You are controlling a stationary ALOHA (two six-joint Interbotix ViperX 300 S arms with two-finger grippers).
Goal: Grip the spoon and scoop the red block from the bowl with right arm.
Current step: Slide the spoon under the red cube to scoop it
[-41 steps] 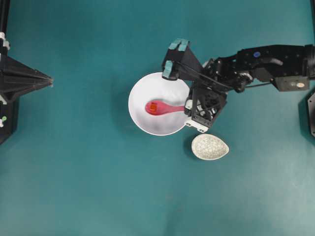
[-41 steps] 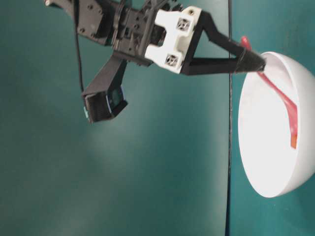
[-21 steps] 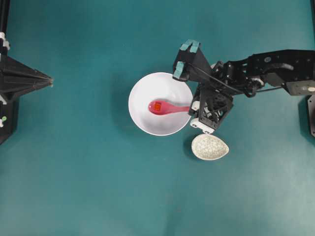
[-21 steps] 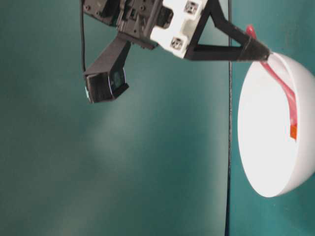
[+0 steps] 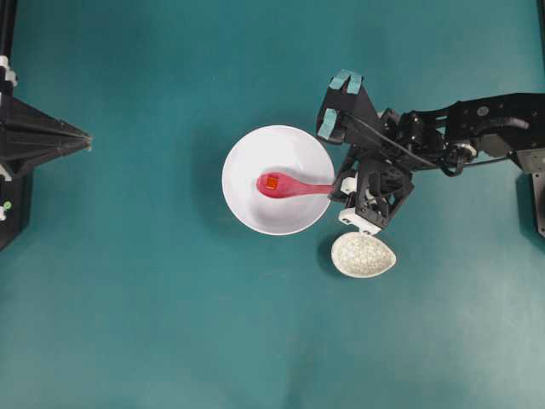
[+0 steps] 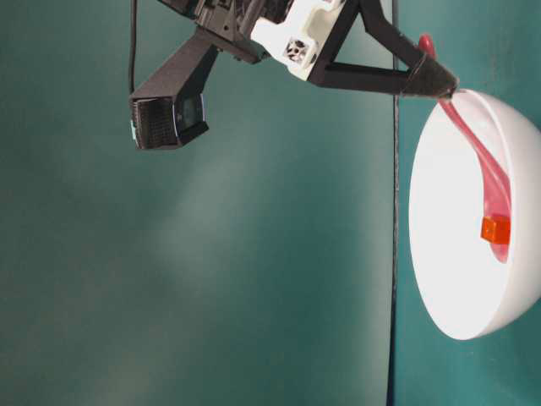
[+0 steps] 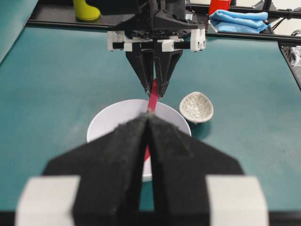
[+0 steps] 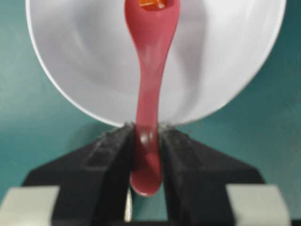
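Most of the task looked done: the right hand gripped the spoon by its handle, and the red block sat in the scoop, still over the bowl; lifting clear remained.

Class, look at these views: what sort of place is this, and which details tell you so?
Most likely a robotics lab bench set up for practice tasks. Two black arms, the right gripper and left gripper, face each other across a plain teal table, with only a white bowl and small speckled dish laid out.
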